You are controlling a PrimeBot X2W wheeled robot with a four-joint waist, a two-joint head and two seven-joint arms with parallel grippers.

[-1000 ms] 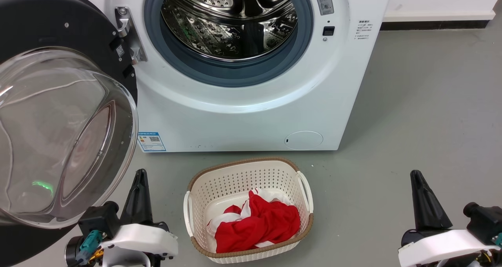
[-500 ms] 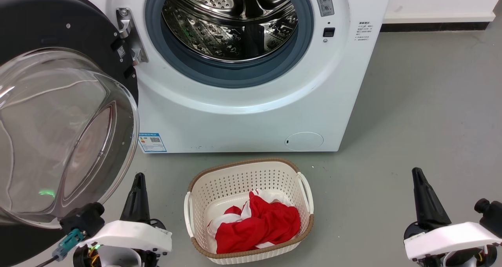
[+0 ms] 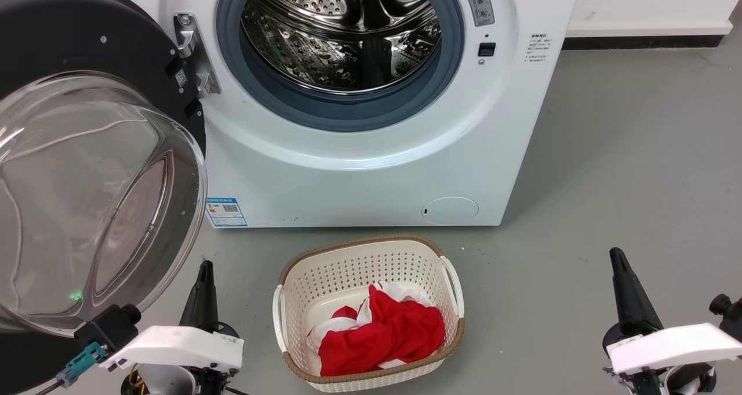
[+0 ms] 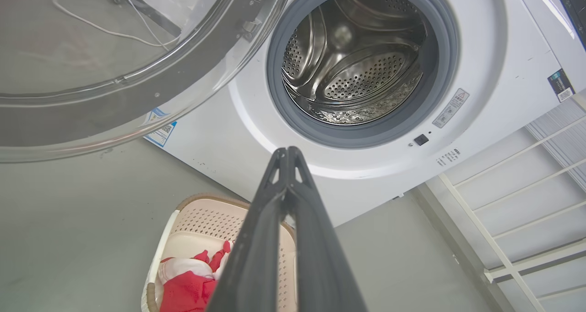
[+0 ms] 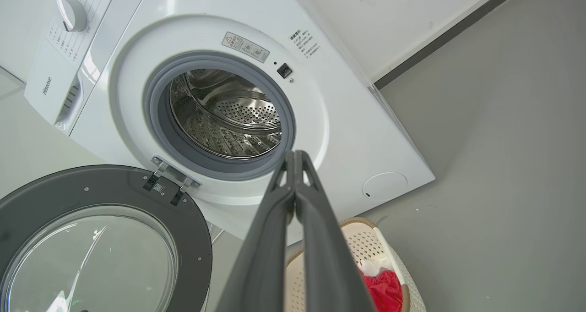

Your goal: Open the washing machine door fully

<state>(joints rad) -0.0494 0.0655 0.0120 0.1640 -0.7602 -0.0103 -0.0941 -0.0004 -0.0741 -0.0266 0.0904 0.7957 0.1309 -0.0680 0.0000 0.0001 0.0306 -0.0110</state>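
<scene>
Washing machine door (image 3: 98,169): stands swung wide open at the left of the head view, hung on a metal hinge (image 3: 194,53) at the left side of the drum opening, with its black frame in the upper left and its clear glass bowl bulging toward the camera. Washing machine (image 3: 359,174): white front, top centre of the frame. Its steel drum (image 3: 342,29) is exposed inside a grey rubber ring (image 3: 348,113), and a small round filter flap (image 3: 450,209) sits at its lower right. Left gripper (image 3: 204,265): lower left of the frame, just below the lower right edge of the glass bowl; its fingers are pressed together and grasp nothing (the left wrist view shows the tips meeting, clear of the door). Right gripper (image 3: 615,254): lower right of the frame, over the bare grey floor (image 3: 626,151) and well apart from the machine. Its fingers are likewise closed together and empty. Laundry basket (image 3: 348,267): cream, perforated, bottom centre, on the floor just in front of the machine and between the two grippers. Red and white cloth (image 3: 382,337): crumpled in the basket.
</scene>
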